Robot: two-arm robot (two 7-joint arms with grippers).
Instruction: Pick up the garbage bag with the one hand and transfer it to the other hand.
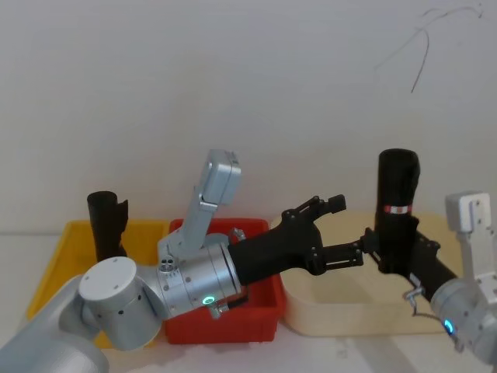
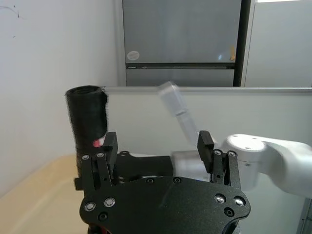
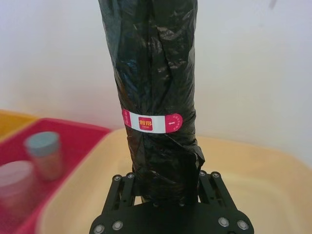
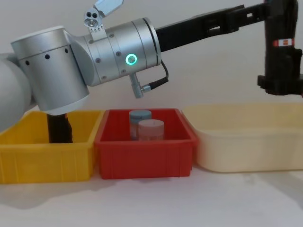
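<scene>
The garbage bag [image 1: 398,194], a thick black roll with a red-and-white label, stands upright in the air above the beige tub. My right gripper [image 1: 397,255], on the arm with the blue light, is shut on its lower part; the right wrist view shows the garbage bag [image 3: 157,97] rising from between the jaws of the right gripper [image 3: 168,184]. My left gripper [image 1: 347,230], on the arm with the green light, is open just left of the bag and apart from it. In the left wrist view the garbage bag [image 2: 87,119] stands just outside one finger [image 2: 109,146].
A yellow bin [image 1: 74,233] at the left holds a thinner plain black roll [image 1: 106,225]. The red bin [image 4: 142,156] in the middle holds two lidded jars [image 4: 150,128]. A beige tub [image 4: 246,151] sits at the right, below the bag.
</scene>
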